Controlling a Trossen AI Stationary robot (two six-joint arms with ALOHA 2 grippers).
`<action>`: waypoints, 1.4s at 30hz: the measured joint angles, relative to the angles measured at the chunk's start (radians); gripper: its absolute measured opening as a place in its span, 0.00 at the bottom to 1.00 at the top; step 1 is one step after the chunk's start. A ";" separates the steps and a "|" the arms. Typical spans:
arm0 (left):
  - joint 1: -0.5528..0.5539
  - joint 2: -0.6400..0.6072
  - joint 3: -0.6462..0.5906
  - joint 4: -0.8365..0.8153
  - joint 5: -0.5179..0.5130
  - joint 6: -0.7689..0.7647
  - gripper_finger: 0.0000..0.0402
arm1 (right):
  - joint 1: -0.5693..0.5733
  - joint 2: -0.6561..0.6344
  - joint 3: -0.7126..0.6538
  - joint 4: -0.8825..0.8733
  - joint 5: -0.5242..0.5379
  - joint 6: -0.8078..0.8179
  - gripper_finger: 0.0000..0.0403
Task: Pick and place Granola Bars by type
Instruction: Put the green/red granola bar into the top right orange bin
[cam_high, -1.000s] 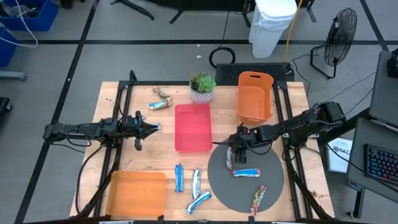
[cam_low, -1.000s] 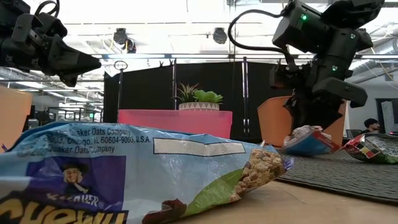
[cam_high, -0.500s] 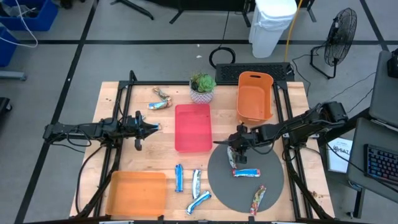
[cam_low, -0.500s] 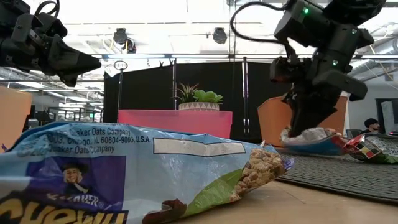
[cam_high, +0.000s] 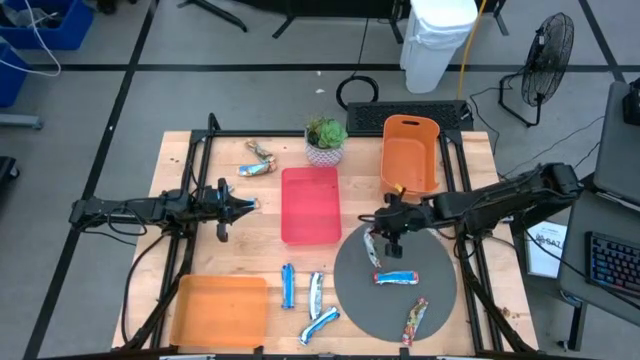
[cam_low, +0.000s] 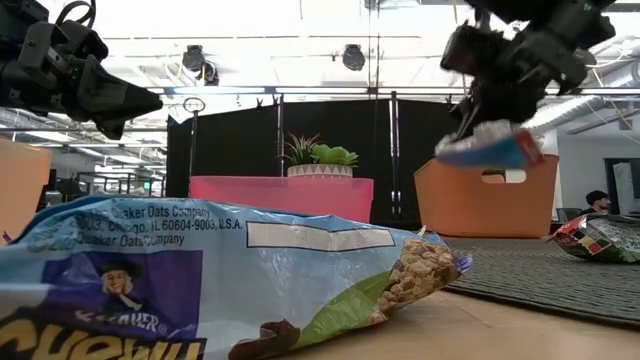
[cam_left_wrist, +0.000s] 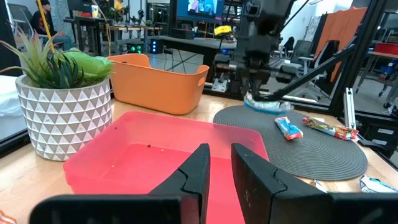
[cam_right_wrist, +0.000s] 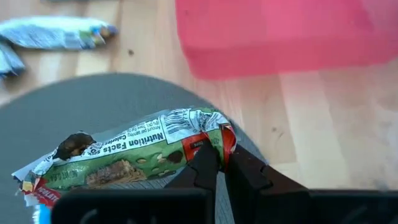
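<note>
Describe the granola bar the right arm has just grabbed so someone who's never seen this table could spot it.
Start at the round grey mat on the table's right half. Above its edge nearest the red tray, the right end effector is shut on a granola bar with a green, white and red wrapper. It is the only bar off the surface; the other bars lie flat on the mat or the wood.
</note>
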 joint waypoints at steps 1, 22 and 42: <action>0.000 0.000 0.000 0.000 0.000 0.000 0.18 | 0.000 -0.020 0.000 0.001 0.000 0.000 0.03; 0.000 0.000 0.000 0.000 0.000 0.000 0.18 | 0.000 -0.325 0.000 -0.002 0.002 -0.074 0.03; 0.000 0.000 0.000 0.000 0.000 0.000 0.18 | -0.066 -0.332 0.001 0.110 0.561 -0.199 0.03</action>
